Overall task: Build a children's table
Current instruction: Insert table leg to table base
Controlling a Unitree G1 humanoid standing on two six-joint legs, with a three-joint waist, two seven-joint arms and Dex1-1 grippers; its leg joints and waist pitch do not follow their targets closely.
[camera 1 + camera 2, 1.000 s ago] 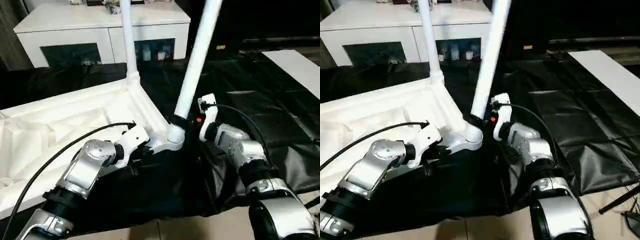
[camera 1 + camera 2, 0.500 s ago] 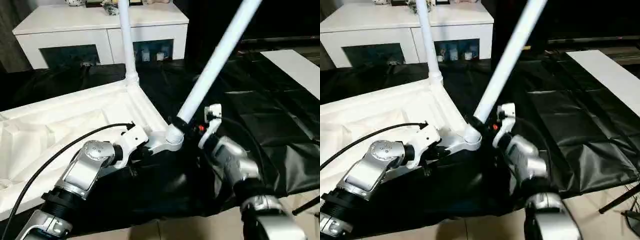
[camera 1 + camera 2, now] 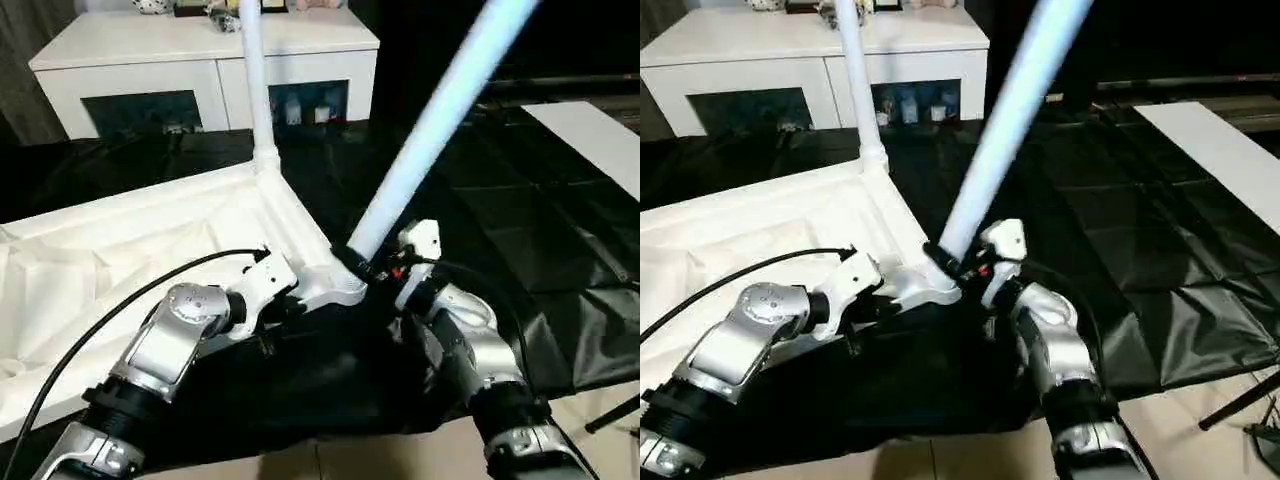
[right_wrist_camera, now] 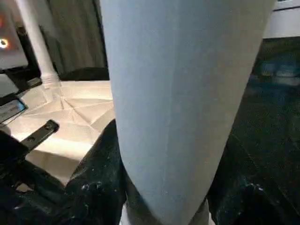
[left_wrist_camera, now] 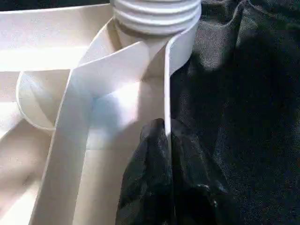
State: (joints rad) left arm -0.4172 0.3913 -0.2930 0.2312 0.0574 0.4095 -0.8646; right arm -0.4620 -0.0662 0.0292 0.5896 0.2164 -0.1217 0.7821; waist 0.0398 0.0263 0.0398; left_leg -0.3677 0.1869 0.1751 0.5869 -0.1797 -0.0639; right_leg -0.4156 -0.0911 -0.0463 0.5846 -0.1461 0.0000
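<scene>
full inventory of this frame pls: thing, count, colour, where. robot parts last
tabletop: 1, white, upside down on the black sheet, ribbed underside up
upright leg: 1, white, standing in the far corner socket
tilted leg: 1, white, leaning to the right from the near corner socket
black sheet: 1, black, spread over the work table
cabinet: 1, white with glass doors, at the back
white panel: 1, white, flat at far right
left gripper: 1, black fingers, shut on the tabletop's rim
right gripper: 1, black fingers, shut on the tilted leg's base
</scene>
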